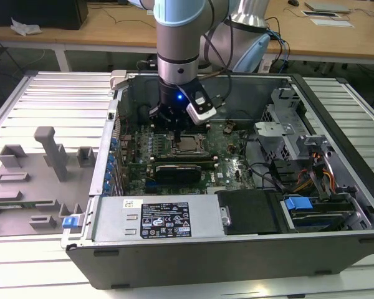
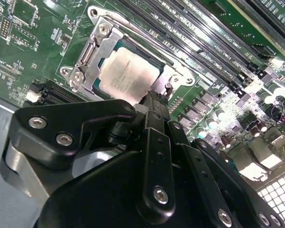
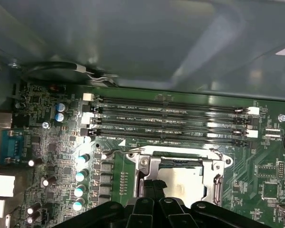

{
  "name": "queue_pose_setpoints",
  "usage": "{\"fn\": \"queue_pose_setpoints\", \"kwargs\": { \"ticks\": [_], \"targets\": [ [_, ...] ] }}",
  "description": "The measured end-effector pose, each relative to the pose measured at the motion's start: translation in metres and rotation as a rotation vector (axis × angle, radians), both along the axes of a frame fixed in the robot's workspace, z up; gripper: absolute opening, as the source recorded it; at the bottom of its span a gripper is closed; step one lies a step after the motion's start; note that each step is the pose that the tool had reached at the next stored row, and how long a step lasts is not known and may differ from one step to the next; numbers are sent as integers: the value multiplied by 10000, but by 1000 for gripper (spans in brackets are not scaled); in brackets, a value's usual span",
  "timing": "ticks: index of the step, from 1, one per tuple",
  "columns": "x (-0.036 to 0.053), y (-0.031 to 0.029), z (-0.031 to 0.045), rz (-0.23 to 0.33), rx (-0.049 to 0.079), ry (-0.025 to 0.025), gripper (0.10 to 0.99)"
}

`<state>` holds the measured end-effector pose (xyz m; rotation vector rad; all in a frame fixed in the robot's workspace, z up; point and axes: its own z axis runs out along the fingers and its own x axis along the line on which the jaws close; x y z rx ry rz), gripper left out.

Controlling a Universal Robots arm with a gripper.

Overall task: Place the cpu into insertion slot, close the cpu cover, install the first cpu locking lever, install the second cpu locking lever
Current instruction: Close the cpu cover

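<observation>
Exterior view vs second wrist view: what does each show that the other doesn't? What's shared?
Exterior view: the open computer case on the slatted table, grey fixtures at the exterior view's left, the arm reaching in. Second wrist view: the cpu cover lying flat around the cpu, the long memory slots beside it. Both: the cpu, the gripper, the green board.

Silver-grey arm [image 1: 177,47], pale-blue caps [image 1: 174,9], blue light [image 1: 179,96], black cables [image 1: 228,37], black screw-studded tool [image 2: 154,99]

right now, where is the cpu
In the second wrist view the cpu lies in the insertion slot, framed by the cpu cover, beside the long memory slots, just past the gripper.
</observation>
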<state>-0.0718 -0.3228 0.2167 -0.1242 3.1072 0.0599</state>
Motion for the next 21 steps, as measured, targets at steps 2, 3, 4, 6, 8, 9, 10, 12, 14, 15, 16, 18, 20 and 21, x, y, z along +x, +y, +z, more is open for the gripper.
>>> {"fn": "queue_pose_setpoints", "kwargs": {
  "ticks": [2,3,4,6,8,9,10,12,14,15,16,18,20,21],
  "targets": [
    [-2,-2,-22,20,1,0,106],
    [-3,-3,-36,28,0,0,106],
    [-3,-4,-45,40,-1,1,106],
    [-3,-4,-56,60,-1,0,106],
    [-3,-3,-69,75,0,1,106],
    [-3,-4,-76,83,-1,1,106],
    [-6,-4,-89,101,-1,1,106],
    [-14,-4,-96,113,-2,2,106],
    [-16,-4,-108,124,-3,3,106],
    [-11,-4,-111,123,-3,3,106],
    [-2,-4,-113,122,0,2,106],
    [10,-4,-114,122,4,-1,106],
    [10,-3,-113,121,2,0,106],
    [10,-3,-106,122,0,1,106]
  ]
}}
